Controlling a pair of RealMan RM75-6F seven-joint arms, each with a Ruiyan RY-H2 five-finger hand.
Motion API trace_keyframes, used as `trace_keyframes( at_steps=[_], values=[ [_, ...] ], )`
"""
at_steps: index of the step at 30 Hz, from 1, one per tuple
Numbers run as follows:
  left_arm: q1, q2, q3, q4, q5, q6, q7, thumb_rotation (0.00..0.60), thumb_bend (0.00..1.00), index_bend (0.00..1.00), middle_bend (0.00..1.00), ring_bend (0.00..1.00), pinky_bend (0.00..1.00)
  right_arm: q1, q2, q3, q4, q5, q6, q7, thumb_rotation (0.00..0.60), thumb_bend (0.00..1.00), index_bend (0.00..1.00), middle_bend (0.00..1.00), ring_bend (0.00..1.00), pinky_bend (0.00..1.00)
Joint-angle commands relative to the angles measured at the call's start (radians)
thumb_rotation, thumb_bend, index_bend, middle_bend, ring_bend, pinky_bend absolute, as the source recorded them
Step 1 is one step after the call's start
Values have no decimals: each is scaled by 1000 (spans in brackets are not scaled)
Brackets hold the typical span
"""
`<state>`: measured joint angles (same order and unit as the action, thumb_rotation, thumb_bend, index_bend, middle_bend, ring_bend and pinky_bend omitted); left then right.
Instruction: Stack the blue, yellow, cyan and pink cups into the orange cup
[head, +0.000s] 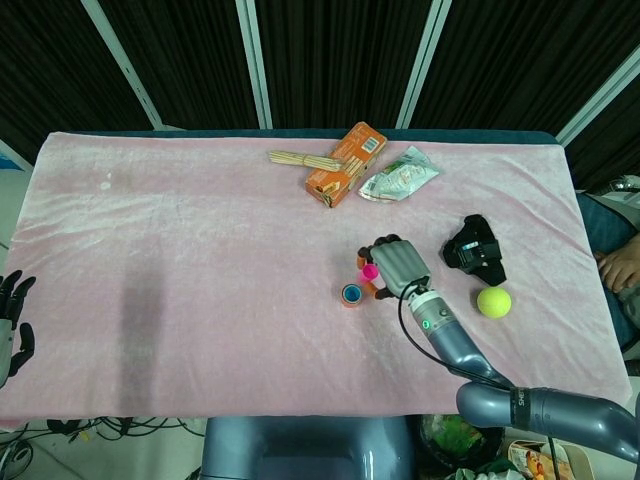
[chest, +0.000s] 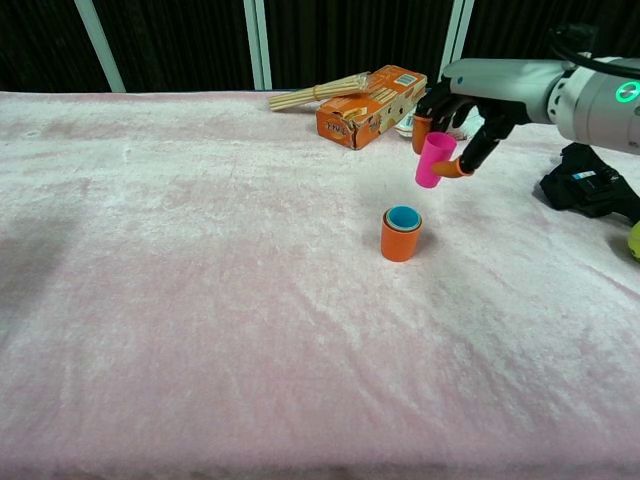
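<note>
Over the pink velvet tablecloth (chest: 200, 300), the right hand (chest: 460, 110) pinches the small pink plastic cup (chest: 434, 160), which next needs lowering into the cyan-lined orange plastic cup (chest: 401, 233) below-left.

The right robot hand (chest: 462, 110) pinches the pink cup (chest: 435, 160) aloft; the left robot hand (head: 12, 325) hangs spread, empty.

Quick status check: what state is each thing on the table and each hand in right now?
pink cup: held in the air, tilted, near the stack
right hand: pinching the pink cup
orange cup: upright, cyan cup nested inside
left hand: idle at table edge, fingers apart
snack box: lying flat
</note>
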<state>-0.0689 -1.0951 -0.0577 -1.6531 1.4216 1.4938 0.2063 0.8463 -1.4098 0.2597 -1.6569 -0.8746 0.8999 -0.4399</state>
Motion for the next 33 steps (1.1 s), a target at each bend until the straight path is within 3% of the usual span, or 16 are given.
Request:
trace_keyframes(
  at_steps=[1, 17, 33],
  values=[
    [0, 1, -1, 1, -1, -1, -2, 600, 707, 90, 29, 0, 0, 18, -13, 5, -5, 19, 6, -16, 600, 320, 530, 487, 272, 204],
    [-1, 3, -1, 7, 1, -2, -15, 600, 708, 90, 29, 0, 0, 36, -39, -50, -43, 11, 40, -45, 600, 320, 530, 487, 272, 204],
    [-1, 3, -2, 9, -1, -1, -15, 600, 707, 90, 29, 0, 0, 38, -83, -80, 14, 1, 45, -33, 600, 320, 530, 476, 272, 204]
  ],
)
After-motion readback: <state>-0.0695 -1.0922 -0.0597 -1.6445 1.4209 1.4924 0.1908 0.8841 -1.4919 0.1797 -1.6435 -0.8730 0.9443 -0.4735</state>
